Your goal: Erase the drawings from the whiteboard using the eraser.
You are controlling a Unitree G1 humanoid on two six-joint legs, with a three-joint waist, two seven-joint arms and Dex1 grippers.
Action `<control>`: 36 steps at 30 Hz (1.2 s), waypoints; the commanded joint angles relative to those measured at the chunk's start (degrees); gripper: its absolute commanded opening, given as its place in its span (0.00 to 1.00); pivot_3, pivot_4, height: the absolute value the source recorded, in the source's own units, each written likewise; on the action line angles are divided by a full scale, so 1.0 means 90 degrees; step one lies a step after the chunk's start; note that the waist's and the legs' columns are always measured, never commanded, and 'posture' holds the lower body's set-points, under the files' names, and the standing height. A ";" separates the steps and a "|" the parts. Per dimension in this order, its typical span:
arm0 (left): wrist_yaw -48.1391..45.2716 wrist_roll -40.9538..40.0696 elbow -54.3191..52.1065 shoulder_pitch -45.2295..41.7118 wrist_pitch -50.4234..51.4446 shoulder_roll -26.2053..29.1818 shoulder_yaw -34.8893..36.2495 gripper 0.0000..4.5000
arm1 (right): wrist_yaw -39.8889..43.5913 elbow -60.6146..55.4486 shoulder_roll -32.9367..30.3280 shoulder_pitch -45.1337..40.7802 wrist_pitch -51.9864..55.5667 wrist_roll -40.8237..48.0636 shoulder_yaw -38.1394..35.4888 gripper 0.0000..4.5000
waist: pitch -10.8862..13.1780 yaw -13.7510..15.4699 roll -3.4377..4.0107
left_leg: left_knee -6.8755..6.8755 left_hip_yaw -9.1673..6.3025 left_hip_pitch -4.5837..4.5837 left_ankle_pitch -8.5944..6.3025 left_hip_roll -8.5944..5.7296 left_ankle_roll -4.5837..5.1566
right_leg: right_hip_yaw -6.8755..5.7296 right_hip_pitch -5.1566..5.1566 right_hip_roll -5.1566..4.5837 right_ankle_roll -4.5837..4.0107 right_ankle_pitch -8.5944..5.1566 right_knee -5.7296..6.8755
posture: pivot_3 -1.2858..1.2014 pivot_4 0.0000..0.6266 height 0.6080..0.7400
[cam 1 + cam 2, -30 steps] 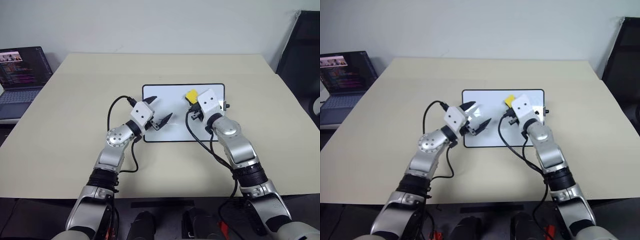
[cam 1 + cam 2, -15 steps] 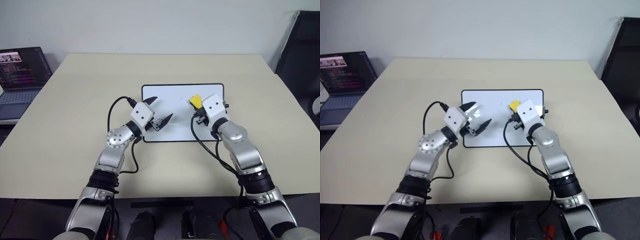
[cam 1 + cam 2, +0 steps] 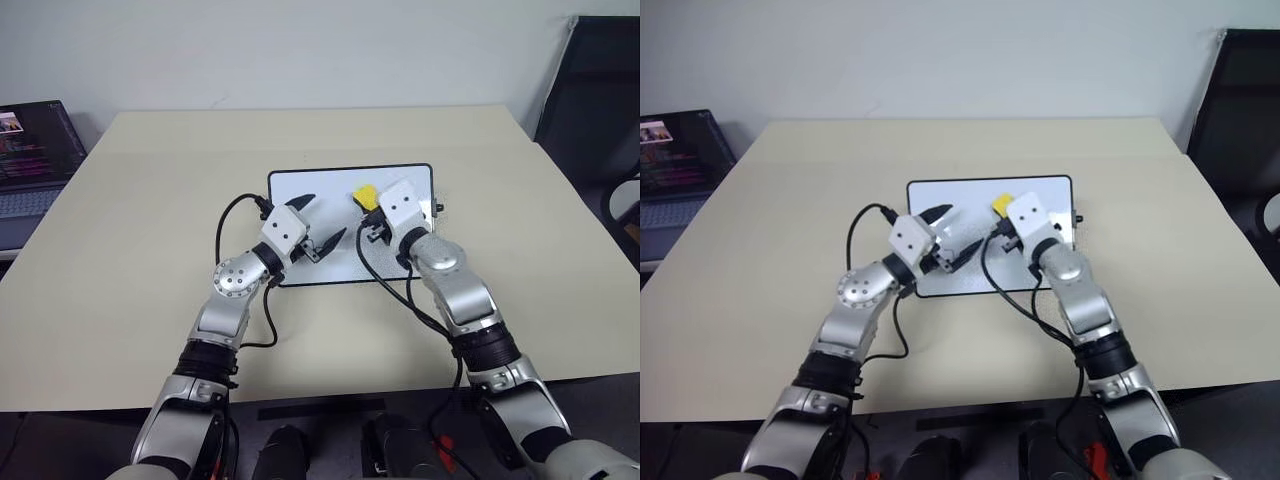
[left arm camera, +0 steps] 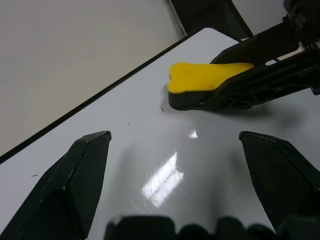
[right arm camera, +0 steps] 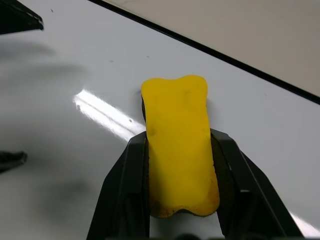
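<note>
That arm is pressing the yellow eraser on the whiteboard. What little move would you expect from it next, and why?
Probably a short wipe a little further across the whiteboard. The right end effector is shut on the eraser, whose black base sits on the board, and in the left wrist view a tiny dark fleck lies just beside the eraser's tip. The left end effector hovers open, clear of that path.

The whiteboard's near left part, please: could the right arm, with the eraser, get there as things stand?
Probably not cleanly. The left gripper hangs open over that part of the whiteboard, between it and the eraser clamped in the right gripper. It would likely need to move aside first.
</note>
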 commanded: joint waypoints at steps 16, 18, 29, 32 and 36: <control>0.0043 -0.0166 -0.0901 0.0418 0.0290 0.0235 0.0255 1.00 | 0.0392 -0.0823 -0.0594 0.0761 -0.0096 0.0137 -0.0258 0.27 | 0.0000 0.0117 0.0000 | -0.0003 -0.0004 -0.0010 0.0000 0.0000 0.0000 | -0.0002 -0.0003 -0.0008 0.0002 -0.0001 -0.0006 | 0.52 0.24 1.00; 0.0046 -0.0272 -0.1114 0.0576 0.0397 0.0211 0.0287 1.00 | 0.0434 -0.0993 -0.0622 0.0849 -0.0163 0.0236 -0.0360 0.27 | 0.0000 0.0142 0.0000 | -0.0002 -0.0003 -0.0009 0.0000 0.0000 0.0000 | -0.0001 -0.0003 -0.0008 0.0002 -0.0001 -0.0006 | 0.52 0.24 1.00; 0.0125 -0.0647 -0.2600 0.2040 0.1001 0.0022 0.0176 1.00 | 0.0914 -0.1866 -0.0768 0.1531 -0.0260 0.0741 -0.0606 0.27 | 0.0002 0.0154 0.0002 | -0.0009 -0.0003 -0.0012 -0.0001 0.0008 0.0000 | 0.0001 -0.0007 -0.0008 -0.0001 -0.0003 -0.0011 | 0.52 0.24 1.00; 0.0196 -0.0632 -0.2920 0.2410 0.1128 0.0049 0.0191 1.00 | 0.0890 -0.1890 -0.0794 0.1583 -0.0256 0.0738 -0.0674 0.27 | 0.0002 0.0158 0.0002 | -0.0007 -0.0002 -0.0008 0.0000 0.0008 0.0000 | 0.0002 -0.0007 -0.0008 -0.0002 -0.0003 -0.0009 | 0.52 0.24 1.00; 0.0394 -0.0655 -0.3249 0.2767 0.1376 0.0013 0.0257 1.00 | 0.0905 -0.1880 -0.0829 0.1580 -0.0267 0.0767 -0.0698 0.27 | 0.0002 0.0161 0.0003 | -0.0007 -0.0002 -0.0009 0.0000 0.0007 0.0000 | 0.0001 -0.0006 -0.0007 -0.0003 -0.0004 -0.0009 | 0.52 0.24 1.00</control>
